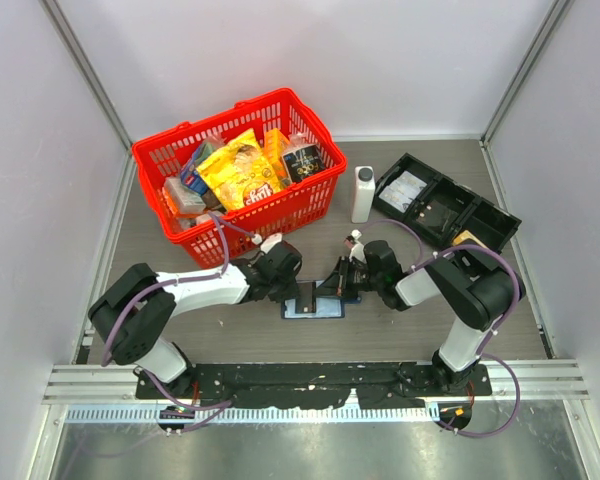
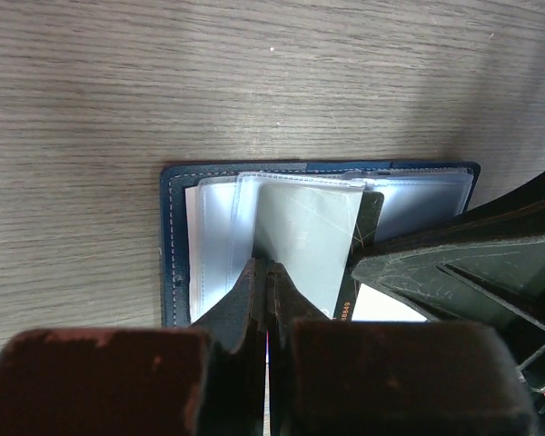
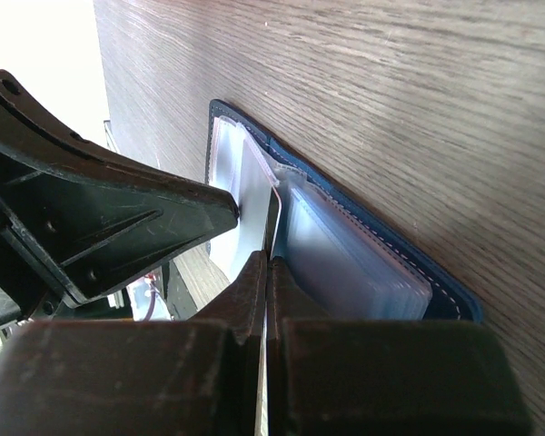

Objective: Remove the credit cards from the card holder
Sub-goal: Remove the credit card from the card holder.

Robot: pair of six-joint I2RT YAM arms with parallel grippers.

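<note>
Work surface: a counter (image 1: 230, 335) of grey-brown wood grain, enclosed by pale walls on three sides with metal posts in the far corners. Both arm bases are bolted to a black rail at the near edge.

Card holder (image 1: 310, 308): lies open and flat at the centre of the counter, between the two arms, with its navy cover down and its clear sleeves fanned upward.

Left fingers (image 2: 241, 304): closed, with the tips against the near edge of a raised sleeve (image 2: 300, 232). Whether that sleeve is pinched cannot be told.

Right fingers (image 3: 250, 295): closed on the edge of a dark card (image 2: 368, 227), which stands on edge among the sleeves.

Far side of the counter: a red basket (image 1: 280, 212) of snack packets at left, a white bottle (image 1: 363, 193) just beside it, and a black tray (image 1: 502, 216) at right.
</note>
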